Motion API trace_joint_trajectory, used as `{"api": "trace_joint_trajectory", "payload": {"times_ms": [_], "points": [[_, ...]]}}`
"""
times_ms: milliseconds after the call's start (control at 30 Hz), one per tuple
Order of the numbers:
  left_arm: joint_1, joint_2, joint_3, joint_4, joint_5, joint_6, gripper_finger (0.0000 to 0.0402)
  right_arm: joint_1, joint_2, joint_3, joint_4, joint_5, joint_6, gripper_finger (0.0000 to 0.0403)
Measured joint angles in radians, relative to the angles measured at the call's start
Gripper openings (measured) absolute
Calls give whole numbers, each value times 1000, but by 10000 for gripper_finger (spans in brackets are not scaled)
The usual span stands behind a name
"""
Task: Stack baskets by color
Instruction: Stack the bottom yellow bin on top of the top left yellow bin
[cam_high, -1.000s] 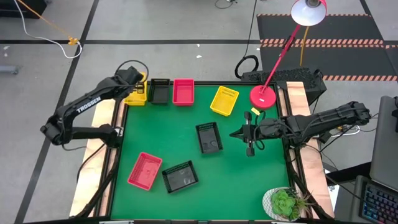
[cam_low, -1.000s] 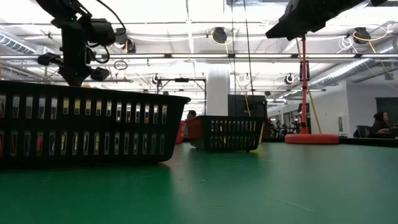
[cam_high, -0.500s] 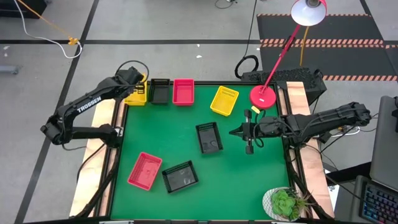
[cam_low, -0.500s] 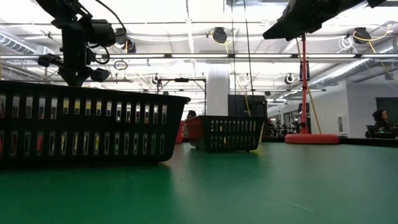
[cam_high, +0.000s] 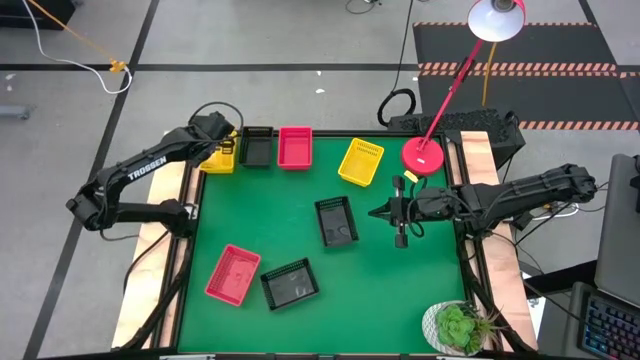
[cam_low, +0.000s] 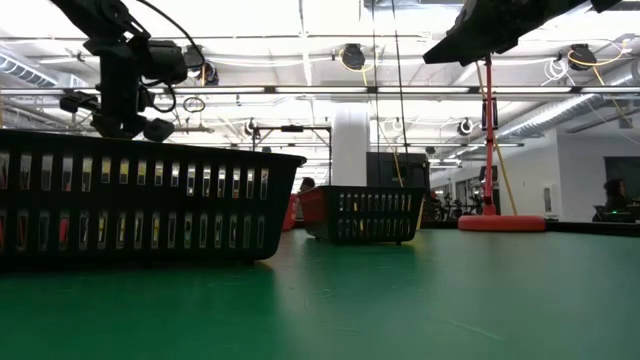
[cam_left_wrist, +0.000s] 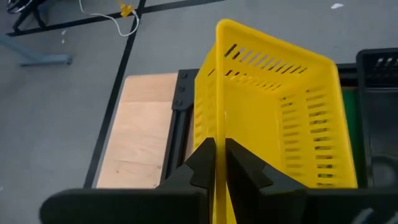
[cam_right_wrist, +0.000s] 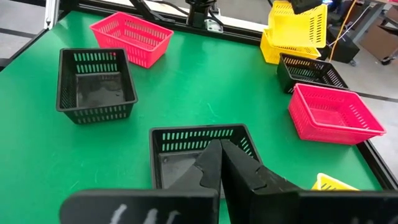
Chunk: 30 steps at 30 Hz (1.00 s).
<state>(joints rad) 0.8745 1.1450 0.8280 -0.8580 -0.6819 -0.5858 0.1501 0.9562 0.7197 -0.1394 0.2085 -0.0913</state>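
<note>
Yellow basket (cam_left_wrist: 273, 118), tilted, was pinched by one wall in the left gripper (cam_left_wrist: 216, 155) at the table's far left corner, above a second yellow basket (cam_right_wrist: 272, 48) lying there. Beside these along the far edge sat a black basket (cam_high: 256, 146) and then a pink-red basket (cam_high: 294, 146). Third yellow basket (cam_high: 361, 161) lay further right near the red lamp base (cam_high: 423, 155). Mid-table: one black basket (cam_high: 337, 220). Near left: a pink-red basket (cam_high: 233, 274) just beside a black basket (cam_high: 290, 283). Right gripper (cam_high: 401, 218) hung over mid-table, fingers pressed together, holding nothing.
</note>
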Motion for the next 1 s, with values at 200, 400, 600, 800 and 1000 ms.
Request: {"api": "trace_joint_trajectory", "payload": {"times_ms": [200, 400, 600, 800, 1000], "points": [[0, 0, 0, 2, -1, -2, 42, 0, 0, 0, 0, 0, 0, 0], [0, 0, 0, 4, -7, 1, 89, 0, 0, 0, 0, 0, -1, 0], [-24, -14, 40, -40, 17, -20, 114, 0, 0, 0, 0, 0, -1, 0], [-121, -13, 145, -104, 51, -139, 108, 0, 0, 0, 0, 0, -3, 0], [-115, 56, 226, -173, 115, -185, 63, 0, 0, 0, 0, 0, -3, 0]]}}
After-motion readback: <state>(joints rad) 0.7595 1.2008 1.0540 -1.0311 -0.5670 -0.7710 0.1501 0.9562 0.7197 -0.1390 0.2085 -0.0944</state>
